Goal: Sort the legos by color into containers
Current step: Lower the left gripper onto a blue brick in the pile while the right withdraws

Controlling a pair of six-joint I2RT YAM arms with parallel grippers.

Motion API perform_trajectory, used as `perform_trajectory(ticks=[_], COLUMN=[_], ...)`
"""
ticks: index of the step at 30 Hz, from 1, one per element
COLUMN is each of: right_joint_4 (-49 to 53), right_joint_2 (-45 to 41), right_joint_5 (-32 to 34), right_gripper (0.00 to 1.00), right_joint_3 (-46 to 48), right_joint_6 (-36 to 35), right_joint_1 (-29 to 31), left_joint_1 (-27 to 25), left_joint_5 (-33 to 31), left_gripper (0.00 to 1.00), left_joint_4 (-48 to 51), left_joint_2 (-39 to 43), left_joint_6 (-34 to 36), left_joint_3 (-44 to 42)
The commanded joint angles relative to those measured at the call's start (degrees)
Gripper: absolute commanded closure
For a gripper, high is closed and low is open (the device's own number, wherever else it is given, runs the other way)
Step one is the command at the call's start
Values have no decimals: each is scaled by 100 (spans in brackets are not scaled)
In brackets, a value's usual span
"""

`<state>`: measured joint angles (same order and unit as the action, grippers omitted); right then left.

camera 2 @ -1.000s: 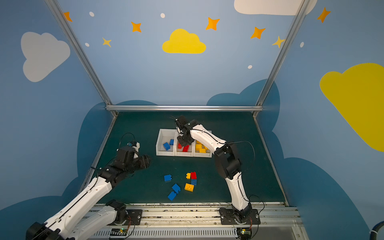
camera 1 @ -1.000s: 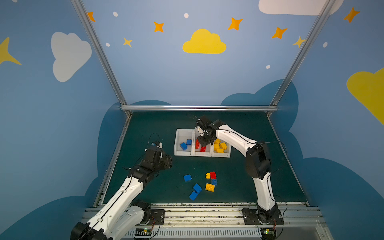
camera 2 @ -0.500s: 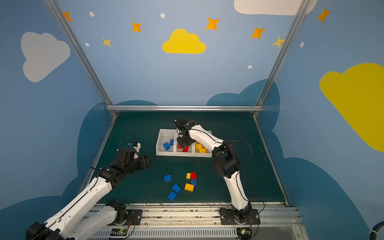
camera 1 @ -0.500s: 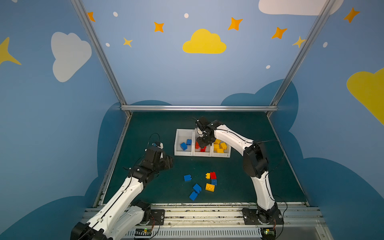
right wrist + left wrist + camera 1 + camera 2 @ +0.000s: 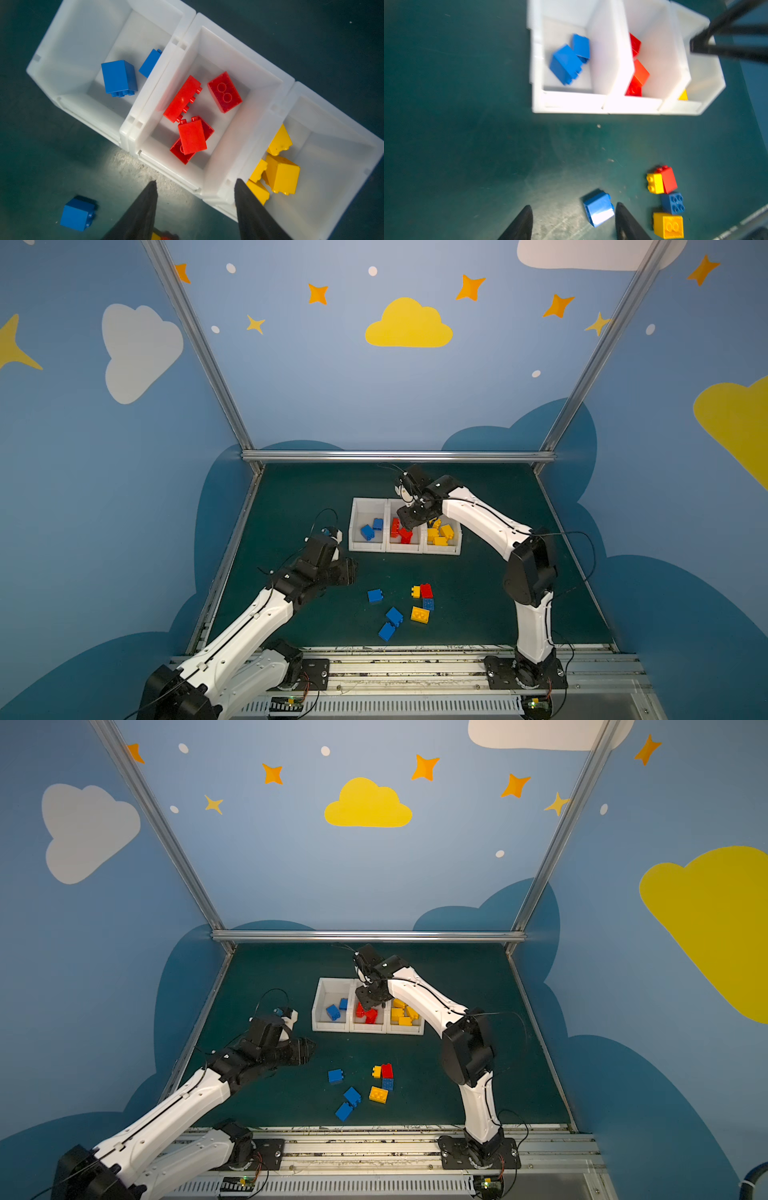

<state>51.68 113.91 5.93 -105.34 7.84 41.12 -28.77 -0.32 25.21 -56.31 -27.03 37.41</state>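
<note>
Three joined white containers (image 5: pixel 388 549) stand mid-table: blue legos (image 5: pixel 119 78) in the left one, red legos (image 5: pixel 192 137) in the middle one, yellow legos (image 5: pixel 281 176) in the right one. My right gripper (image 5: pixel 409 522) hangs over the middle container's front lip, open, nothing between its fingers (image 5: pixel 145 207). Loose legos lie nearer the front: a blue one (image 5: pixel 374 595), a yellow-red-blue cluster (image 5: pixel 422 593), a yellow one (image 5: pixel 419 614) and two more blue ones (image 5: pixel 390 623). My left gripper (image 5: pixel 349 570) is open above the mat, left of the loose blue lego (image 5: pixel 599 207).
The dark green mat (image 5: pixel 299 506) ends at metal rails at the back (image 5: pixel 399 456) and the sides. The right arm's elbow (image 5: pixel 530 568) stands to the right of the loose legos. Both arm bases sit on the front rail (image 5: pixel 399 668).
My right gripper has opened over the middle container and shifted slightly. The left arm has moved a little to the right, toward the loose blue lego.
</note>
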Motion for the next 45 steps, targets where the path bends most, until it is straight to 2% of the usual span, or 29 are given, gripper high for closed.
perform_trajectory(ticks=[1,10,20,29,39,45], right_joint_4=[-31,-336,-615,-694,-712,-721], right_joint_2=[-531,-1620,-2325,-2469,-2523,-2531], right_joint_5=[-4,-75,-196,-268,-286,-286], right_gripper=[40,40,39,39,39,39], right_joint_3=[388,1845,2882,3117,3241,3293], right_joint_6=[227,642,944,1034,1062,1100], right_joint_1=[-99,-411,-720,-797,-811,-816], left_joint_1=[-453,-1865,-2658,-3069,-3152,-3169], left_joint_5=[93,129,121,240,197,120], left_gripper=[36,34,33,32,33,38], left_joint_4=[281,500,888,945,931,953], left_joint_2=[-238,-1166,-2127,-2949,-3515,-3725], left_joint_6=[101,103,388,426,456,507], left_joint_3=[283,604,1053,1396,1599,1660])
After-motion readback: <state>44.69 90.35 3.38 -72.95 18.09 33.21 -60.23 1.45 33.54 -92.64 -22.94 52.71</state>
